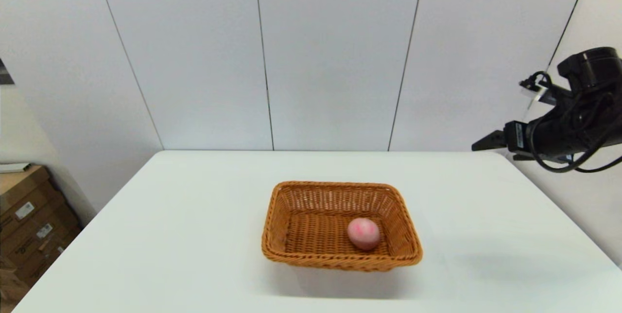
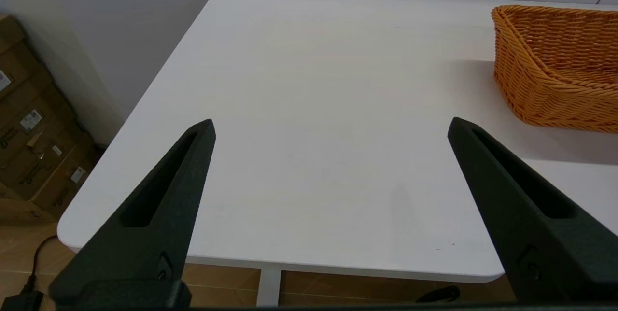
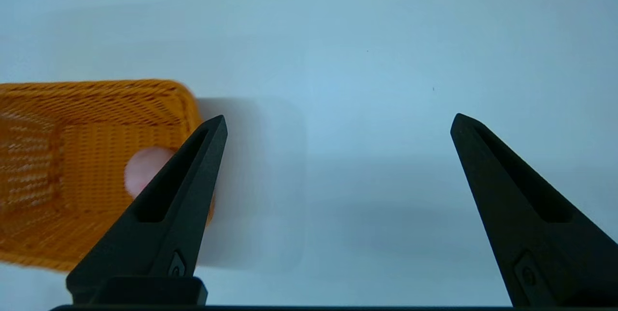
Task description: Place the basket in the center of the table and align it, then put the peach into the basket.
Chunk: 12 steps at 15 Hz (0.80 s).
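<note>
1. The left gripper (image 2: 330, 130) does not show in the head view. Its wrist camera shows it held above the table (image 2: 309, 108) at the near left corner, fingers (image 2: 164, 200) spread wide with nothing between them.
2. Below that near table edge, the left wrist view shows a brown floor and a white table leg (image 2: 269, 287).
3. The basket (image 1: 341, 225) sits on the table near the middle, slightly toward the near side. Its long sides run roughly across the table, a little skewed, with the right end nearer the robot than the left.
4. The peach (image 1: 363, 233) lies inside the basket, on the woven floor in the near right part, close to the right wall. It looks to rest against the near wall, though the rim hides the contact.
5. The right gripper (image 3: 338, 122) hangs high above the table, to the right of the basket and well apart from it. Its fingers (image 3: 169, 204) are wide open and empty. In its wrist view the left finger covers part of the peach (image 3: 142, 168) and the basket's corner (image 3: 72, 156).
6. In the head view the right arm (image 1: 566, 126) reaches in from the right edge, raised over the table's far right corner.
7. Beyond the table stands a pale panelled wall (image 1: 330, 55).
8. Cardboard boxes (image 1: 29, 216) are stacked on the floor off the table's left side.
</note>
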{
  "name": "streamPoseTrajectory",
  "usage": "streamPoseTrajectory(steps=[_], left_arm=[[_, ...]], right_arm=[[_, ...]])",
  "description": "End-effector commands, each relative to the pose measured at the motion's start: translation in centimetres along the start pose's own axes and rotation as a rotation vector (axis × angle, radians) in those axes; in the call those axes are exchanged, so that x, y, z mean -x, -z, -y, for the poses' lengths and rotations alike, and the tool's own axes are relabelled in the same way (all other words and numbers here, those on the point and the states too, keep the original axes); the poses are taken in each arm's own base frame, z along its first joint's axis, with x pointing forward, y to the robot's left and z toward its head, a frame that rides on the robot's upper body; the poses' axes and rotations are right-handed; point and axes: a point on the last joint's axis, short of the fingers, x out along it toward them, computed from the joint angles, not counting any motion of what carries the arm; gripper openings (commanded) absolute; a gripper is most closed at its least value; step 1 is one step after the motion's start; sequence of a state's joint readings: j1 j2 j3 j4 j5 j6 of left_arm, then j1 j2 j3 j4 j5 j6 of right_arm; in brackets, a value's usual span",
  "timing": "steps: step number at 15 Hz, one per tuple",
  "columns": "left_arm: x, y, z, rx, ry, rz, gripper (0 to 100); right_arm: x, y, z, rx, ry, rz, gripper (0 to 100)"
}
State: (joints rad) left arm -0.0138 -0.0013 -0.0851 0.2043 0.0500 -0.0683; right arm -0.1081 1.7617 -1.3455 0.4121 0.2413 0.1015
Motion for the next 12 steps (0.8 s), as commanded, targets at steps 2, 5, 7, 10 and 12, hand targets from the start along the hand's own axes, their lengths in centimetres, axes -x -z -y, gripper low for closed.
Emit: streamPoseTrajectory(steps=[2, 5, 7, 10, 12], left_arm=[[0.0, 0.0, 0.0, 0.001, -0.001, -0.002, 100], [0.0, 0.0, 0.0, 0.001, -0.001, -0.002, 100], [0.0, 0.0, 0.0, 0.001, -0.001, -0.002, 100], [0.0, 0.0, 0.0, 0.001, -0.001, -0.002, 100], [0.0, 0.0, 0.0, 0.001, -0.001, 0.001, 100]], right_arm=[[11.8, 7.7, -2.2, 0.050, -0.041, 0.179, 100], [16.6, 17.0, -2.6, 0.099, -0.066, 0.349, 100], [17.8, 22.6, -2.1, 0.109, -0.057, 0.467, 100], [17.5, 27.4, -1.3, 0.119, -0.046, 0.542, 100], [16.8, 30.0, -0.6, 0.135, -0.039, 0.588, 100]])
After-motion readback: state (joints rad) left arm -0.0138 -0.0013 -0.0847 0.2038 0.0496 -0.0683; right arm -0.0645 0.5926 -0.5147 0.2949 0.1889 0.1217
